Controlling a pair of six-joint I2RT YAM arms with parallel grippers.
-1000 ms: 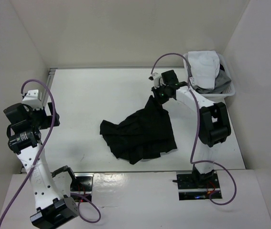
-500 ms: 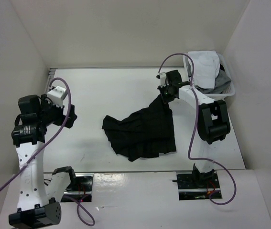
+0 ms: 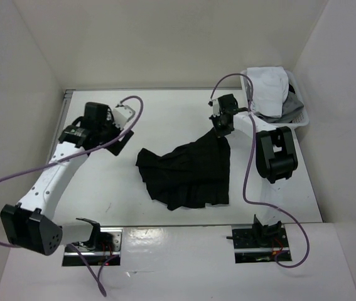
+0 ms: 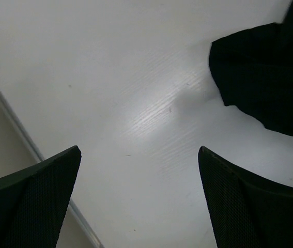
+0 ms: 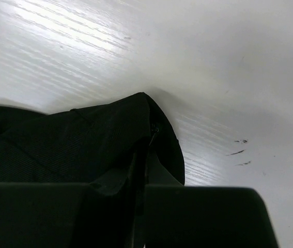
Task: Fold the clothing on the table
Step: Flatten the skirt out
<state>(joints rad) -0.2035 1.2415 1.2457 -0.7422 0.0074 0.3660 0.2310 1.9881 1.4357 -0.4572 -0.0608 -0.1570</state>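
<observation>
Since it is thin pleated cloth, enter item one, the black skirt [image 3: 187, 172], as light, limp and without stiffness of its own. It will sag from any single hold, drag on the table [image 3: 159, 113] and lose its pleats if you pull fast, though nothing about it looks fragile or slippery. Location: just right of centre in the overhead view, rumpled on the white top, its broad end bunched toward the lower middle and one narrow corner drawn up toward the upper right. Where to hold, by judgement: take it at corners or along the waistband edge, with two holds well apart, since one pinch only makes a hanging point. The free corner at the left of the heap, seen at the upper right of the left wrist view, looks the likeliest second hold. Item two, the right gripper [image 3: 220, 128]: fingers pressed together, pinching that raised corner. The right wrist view shows black cloth caught between them at the bottom of the frame, the corner apparently lifted a little off the table. Its arm reaches toward the upper right of the overhead view, elbow bent, wrist near the basket [image 3: 303, 119] of white and grey garments [image 3: 272, 88]. Item three, the left gripper [image 3: 121, 133]: fingers spread wide, holding nothing, over bare table left of centre, apart from the skirt's left edge. Its arm is stretched long from the base at the lower left.
</observation>
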